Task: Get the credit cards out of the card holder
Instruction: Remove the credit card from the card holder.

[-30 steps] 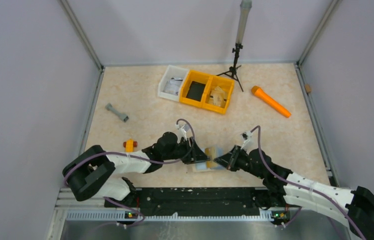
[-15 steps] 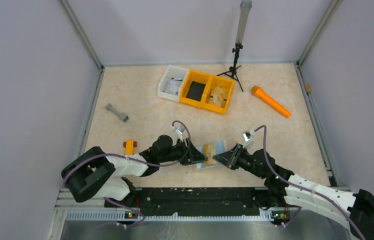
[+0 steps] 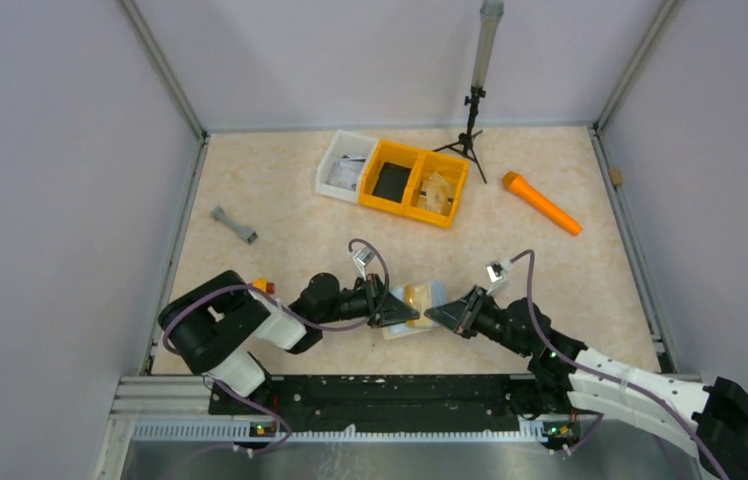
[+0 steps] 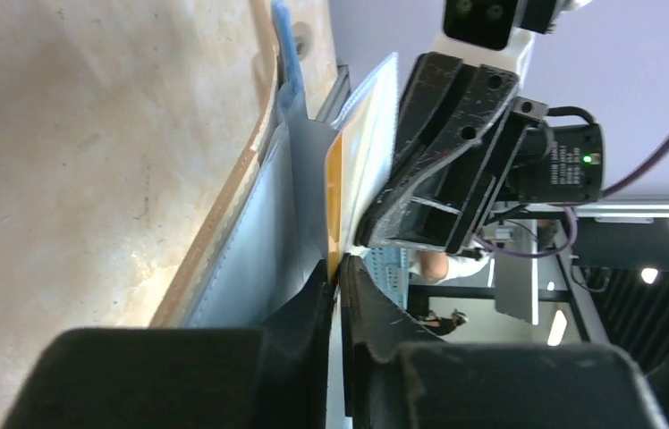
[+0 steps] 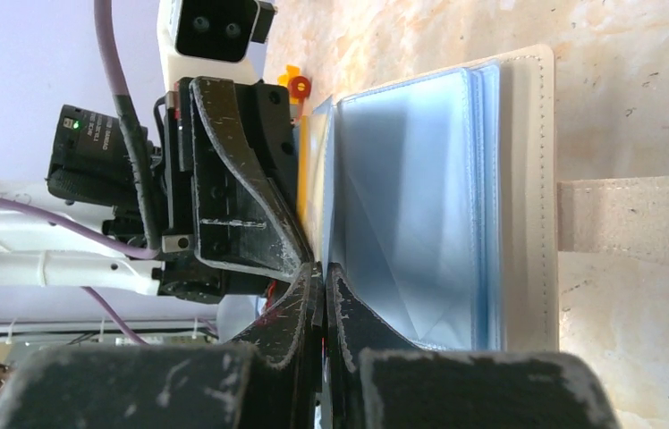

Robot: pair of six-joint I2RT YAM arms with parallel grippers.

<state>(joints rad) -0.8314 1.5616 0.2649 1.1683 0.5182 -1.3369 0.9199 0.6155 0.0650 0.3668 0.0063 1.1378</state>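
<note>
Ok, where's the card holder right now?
Top view: the card holder lies open on the table, front centre, between the left claw, pinching its orange card, and the right claw, pinching a sleeve.

Pale lilac walls (image 3: 50,200), marbled beige tabletop (image 3: 290,240), aluminium corner posts (image 3: 162,68), small black tripod (image 3: 469,128), perhaps holding a light

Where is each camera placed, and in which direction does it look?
Top external: high behind the robot, looking down at the table; both arms show.
Left wrist: on the left arm, facing the right pincer; own left pincer shows.
Right wrist: on the right arm, facing the left pincer; own pincer shows.
All share the card holder.
</note>
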